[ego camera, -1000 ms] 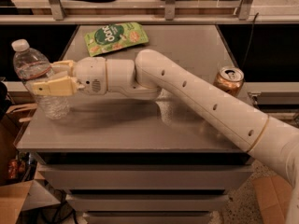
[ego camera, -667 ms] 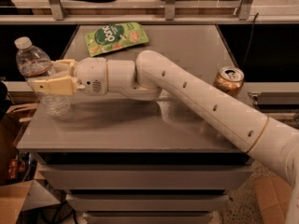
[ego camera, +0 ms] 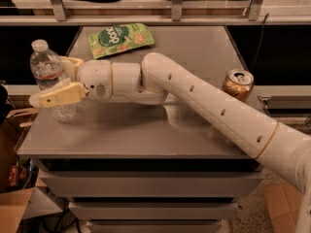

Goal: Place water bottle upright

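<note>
1. Clear plastic water bottle [ego camera: 44, 67] with a white cap stands up straight at the left edge of the grey tabletop [ego camera: 146, 135]. Its bottom looks to rest on the top.
2. The pincer [ego camera: 48, 81] is around the bottle's middle. One yellowish finger [ego camera: 60, 95] is in front and one is behind, not pinching the bottle.
3. The white arm [ego camera: 209, 106] reaches in from the lower right, low over the tabletop.
4. A green snack bag [ego camera: 121, 39] lies flat at the back, well apart from the bottle.
5. A gold can [ego camera: 238, 84] stands at the right edge, just behind the arm.
</note>
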You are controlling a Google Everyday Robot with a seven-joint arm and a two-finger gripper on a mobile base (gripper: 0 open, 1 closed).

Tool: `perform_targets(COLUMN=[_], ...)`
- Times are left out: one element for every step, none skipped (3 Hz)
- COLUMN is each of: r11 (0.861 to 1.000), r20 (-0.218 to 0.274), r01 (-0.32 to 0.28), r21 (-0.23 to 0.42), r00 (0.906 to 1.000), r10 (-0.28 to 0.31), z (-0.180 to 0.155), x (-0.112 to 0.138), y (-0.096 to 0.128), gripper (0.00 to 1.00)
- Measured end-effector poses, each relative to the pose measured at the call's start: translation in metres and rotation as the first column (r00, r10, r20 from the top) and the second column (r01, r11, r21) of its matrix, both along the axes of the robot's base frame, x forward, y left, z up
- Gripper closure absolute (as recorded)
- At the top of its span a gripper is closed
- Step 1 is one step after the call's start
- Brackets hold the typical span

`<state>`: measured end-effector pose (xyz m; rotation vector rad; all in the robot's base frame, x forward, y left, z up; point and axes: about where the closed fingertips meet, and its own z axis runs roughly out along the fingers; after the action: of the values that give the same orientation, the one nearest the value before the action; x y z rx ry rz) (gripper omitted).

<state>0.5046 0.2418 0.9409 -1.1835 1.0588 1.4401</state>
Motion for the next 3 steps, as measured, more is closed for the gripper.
perform_targets(r11=[1.0,1.0,1.0], r20=[0.004,0.011,0.047], r01=[-0.001,-0.003,-0.008], r21=[0.001,0.0,-0.018], r00=[1.0,0.9999,0.9989], r10=[0.001,0.003,0.008], z=[0.0008,0.0023,0.0063], x=[-0.0003,-0.0006,0.0027], y=[0.0,0.0002,-0.0024], gripper=[0.0,0.0,0.0])
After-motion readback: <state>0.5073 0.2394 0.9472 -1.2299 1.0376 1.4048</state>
